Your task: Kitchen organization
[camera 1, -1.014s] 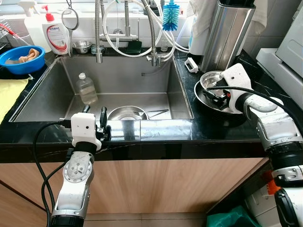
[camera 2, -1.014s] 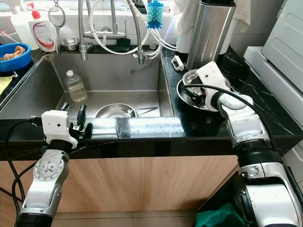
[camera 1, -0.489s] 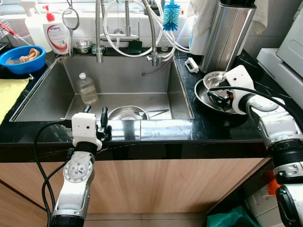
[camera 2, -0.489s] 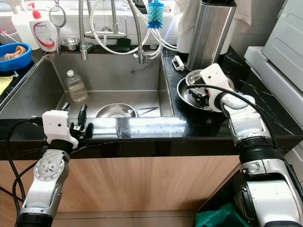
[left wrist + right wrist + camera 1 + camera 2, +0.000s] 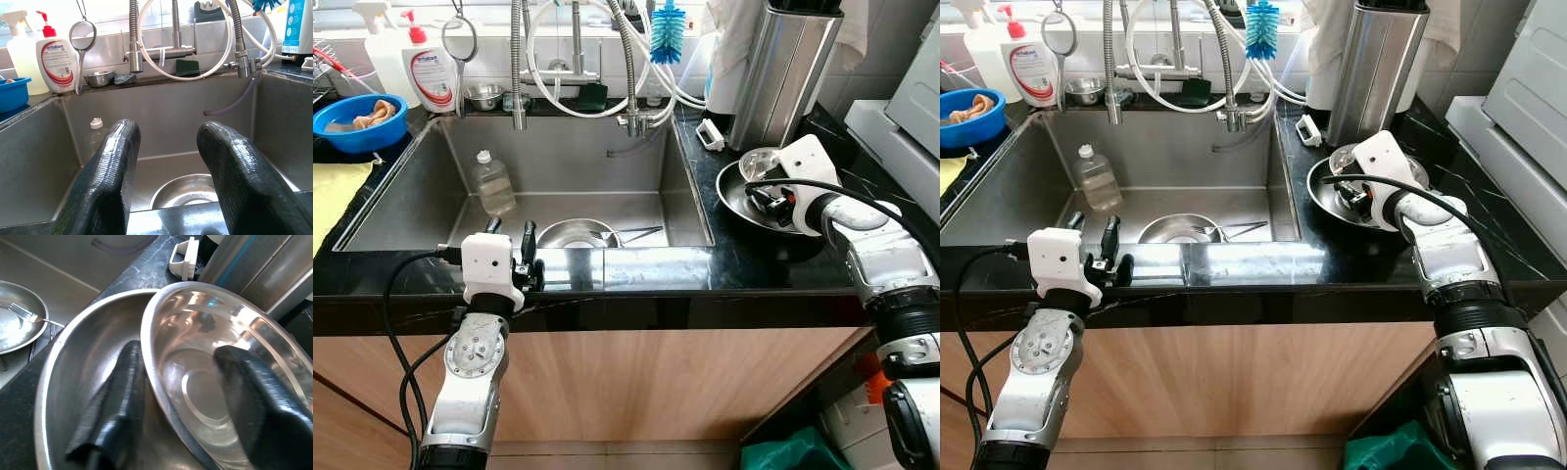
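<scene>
Steel small bowl [image 5: 215, 377] sits tilted inside the bigger bowl [image 5: 78, 382] on the black surface [image 5: 754, 264], right of the sink [image 5: 431, 211]. Right pincer [image 5: 181, 396] straddles its rim, fingers apart, not clamped. Likely light, rigid, slick; pinch the rim. Left pincer [image 5: 166, 161] idles open.

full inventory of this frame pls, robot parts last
Small steel bowl: 1, silver, tilted inside the large bowl.
Large steel bowl: 1, silver, counter right of the sink.
Sink: 1, steel.
Plate with fork: 1 each, silver, sink bottom.
Plastic bottle: 1, clear, in sink.
Soap bottle: 1, white and red, behind sink.
Blue basin: 1, left counter.
Brush: 1, blue, by taps.
Left pincer: open, at sink's front edge.
Right pincer: straddling small bowl's rim.
</scene>
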Available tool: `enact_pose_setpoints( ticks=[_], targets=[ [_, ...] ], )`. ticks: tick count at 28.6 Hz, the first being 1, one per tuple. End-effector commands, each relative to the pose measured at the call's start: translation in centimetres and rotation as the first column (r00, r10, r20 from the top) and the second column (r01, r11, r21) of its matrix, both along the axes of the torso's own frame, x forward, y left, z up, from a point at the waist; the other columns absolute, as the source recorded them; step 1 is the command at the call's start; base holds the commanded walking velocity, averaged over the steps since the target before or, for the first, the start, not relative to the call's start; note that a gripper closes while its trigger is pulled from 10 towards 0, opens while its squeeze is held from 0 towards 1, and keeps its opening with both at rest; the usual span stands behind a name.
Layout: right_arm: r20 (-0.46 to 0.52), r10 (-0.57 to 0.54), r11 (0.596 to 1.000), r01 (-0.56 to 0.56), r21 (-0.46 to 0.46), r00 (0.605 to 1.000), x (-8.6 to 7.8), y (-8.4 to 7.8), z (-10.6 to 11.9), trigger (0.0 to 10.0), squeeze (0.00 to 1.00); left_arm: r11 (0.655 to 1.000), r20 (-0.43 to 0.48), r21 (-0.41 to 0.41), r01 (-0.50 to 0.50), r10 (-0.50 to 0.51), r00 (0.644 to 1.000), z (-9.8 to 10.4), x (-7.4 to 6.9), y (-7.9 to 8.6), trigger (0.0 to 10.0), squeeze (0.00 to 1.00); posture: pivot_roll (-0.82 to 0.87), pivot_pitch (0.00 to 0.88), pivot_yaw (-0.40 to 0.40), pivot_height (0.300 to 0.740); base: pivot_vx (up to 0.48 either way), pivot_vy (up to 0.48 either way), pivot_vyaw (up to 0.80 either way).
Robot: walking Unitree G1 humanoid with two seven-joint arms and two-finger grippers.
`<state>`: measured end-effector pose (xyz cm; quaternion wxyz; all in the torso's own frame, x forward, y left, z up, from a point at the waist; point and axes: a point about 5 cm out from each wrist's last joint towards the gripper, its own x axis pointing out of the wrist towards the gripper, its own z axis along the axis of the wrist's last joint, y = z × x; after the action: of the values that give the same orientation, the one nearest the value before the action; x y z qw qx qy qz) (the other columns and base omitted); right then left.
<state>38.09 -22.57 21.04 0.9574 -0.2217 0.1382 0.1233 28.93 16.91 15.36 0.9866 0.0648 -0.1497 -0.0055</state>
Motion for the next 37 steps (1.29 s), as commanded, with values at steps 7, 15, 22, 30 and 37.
enact_pose_setpoints(
  ticks=[7,15,22,30,37],
  targets=[
    [0.016,0.027,1.0,-0.027,0.008,1.0,0.4,0.8,0.7,0.0,0.0,1.0,-0.055,0.011,0.006,-0.005,0.998,-0.9,0.2,0.1,10.0,0.0,-0.09,0.0,-0.004,0.706,0.0,0.0,0.0],
    [0.024,0.042,0.999,-0.042,0.026,0.999,0.5,1.4,0.6,0.0,0.0,1.0,-0.057,0.013,0.005,-0.005,0.998,-0.9,0.2,0.1,10.0,0.0,-0.09,0.0,-0.003,0.706,0.0,0.0,0.0],
    [0.027,0.048,0.998,-0.049,0.046,0.998,0.4,2.0,0.4,0.0,0.0,1.0,-0.056,0.01,0.006,-0.005,0.998,-1.0,0.4,0.1,10.0,0.0,-0.1,0.0,-0.003,0.706,0.0,0.0,0.0],
    [0.052,0.046,0.997,-0.049,0.065,0.998,0.5,2.4,0.7,0.0,0.0,1.0,-0.052,0.008,0.0,0.0,0.999,-0.9,0.5,0.2,10.0,0.0,-0.1,0.0,-0.005,0.706,0.0,0.0,0.0],
    [0.124,0.022,0.996,-0.032,0.081,0.992,0.7,2.7,2.2,0.0,0.0,1.0,-0.051,0.005,-0.006,0.006,0.999,-1.0,0.6,0.2,10.0,0.0,-0.1,0.0,-0.009,0.706,0.0,0.0,0.0]
  ],
)
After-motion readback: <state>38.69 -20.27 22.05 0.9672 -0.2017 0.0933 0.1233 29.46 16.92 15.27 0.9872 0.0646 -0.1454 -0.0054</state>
